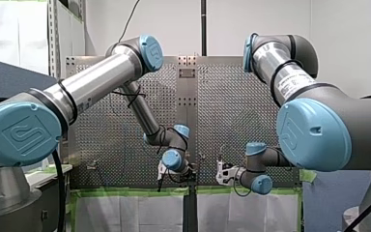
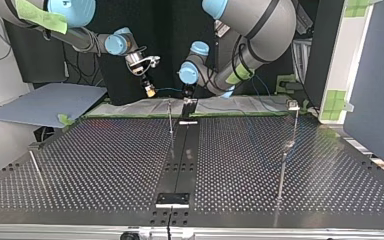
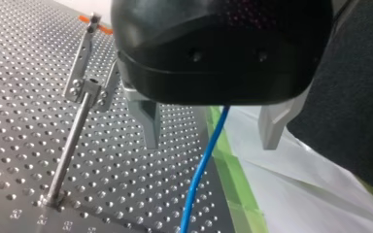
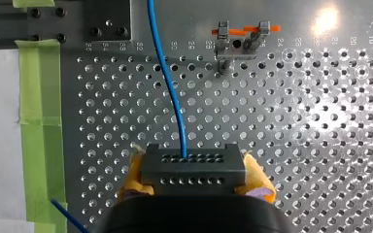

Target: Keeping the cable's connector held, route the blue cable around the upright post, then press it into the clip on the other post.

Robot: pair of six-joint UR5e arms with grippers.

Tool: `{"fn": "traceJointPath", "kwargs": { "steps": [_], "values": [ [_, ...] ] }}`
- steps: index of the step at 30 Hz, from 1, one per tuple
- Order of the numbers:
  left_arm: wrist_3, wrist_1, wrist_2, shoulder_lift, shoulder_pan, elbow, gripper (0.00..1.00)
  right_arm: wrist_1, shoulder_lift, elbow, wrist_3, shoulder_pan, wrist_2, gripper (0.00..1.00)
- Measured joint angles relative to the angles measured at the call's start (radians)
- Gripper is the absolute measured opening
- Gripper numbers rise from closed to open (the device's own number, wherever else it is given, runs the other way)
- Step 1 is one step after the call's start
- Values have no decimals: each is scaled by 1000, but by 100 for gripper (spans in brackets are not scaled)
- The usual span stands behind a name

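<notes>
My right gripper (image 4: 194,175) is pinching the black connector (image 4: 193,162) between its yellow pads (image 4: 135,170), over the table (image 4: 320,145) near its green-taped edge. The blue cable (image 4: 172,92) runs off the connector and away along that edge. My left gripper (image 3: 210,144) is spread wide, metal fingers (image 3: 148,121) apart, with the cable hanging loose between them, touching neither. A post (image 3: 70,145) with a clip (image 3: 90,90) stands beside it, just in from the edge.
</notes>
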Motion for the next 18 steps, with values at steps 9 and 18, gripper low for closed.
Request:
{"fn": "traceJointPath", "kwargs": {
  "steps": [9,18],
  "values": [
    [15,-3,-30,0,1,5,75,-2,0,0,2,0,-2,0],
    [26,6,-43,0,1,5,0,-3,0,0,4,0,-2,0]
  ]
}}
